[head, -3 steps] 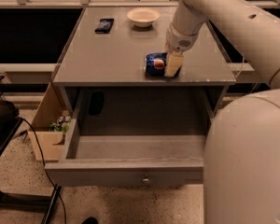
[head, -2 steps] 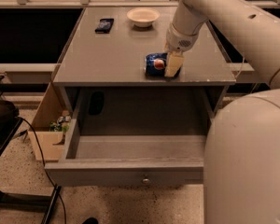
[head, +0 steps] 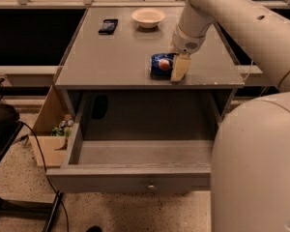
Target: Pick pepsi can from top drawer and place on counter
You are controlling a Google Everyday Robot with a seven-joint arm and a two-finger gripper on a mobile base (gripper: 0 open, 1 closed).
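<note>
Dim room, grey counter (head: pixel 116 57) in the middle, top drawer (head: pixel 135 178) below it pulled wide open. Near the counter's front edge, toward the right corner: pepsi can (head: pixel 161 65), down on the surface, seemingly on its side. Right against the can's right flank: gripper (head: pixel 176 66), reaching down from a white arm. Cannot tell whether the jaws clamp the can or stand apart. By the back edge, a white bowl (head: pixel 148 17); toward the back left corner, a dark phone (head: pixel 108 26); both well apart from the can. Probably the release step. Best done gently: lift straight up without brushing the can, given the risk of a roll off the front edge.
</note>
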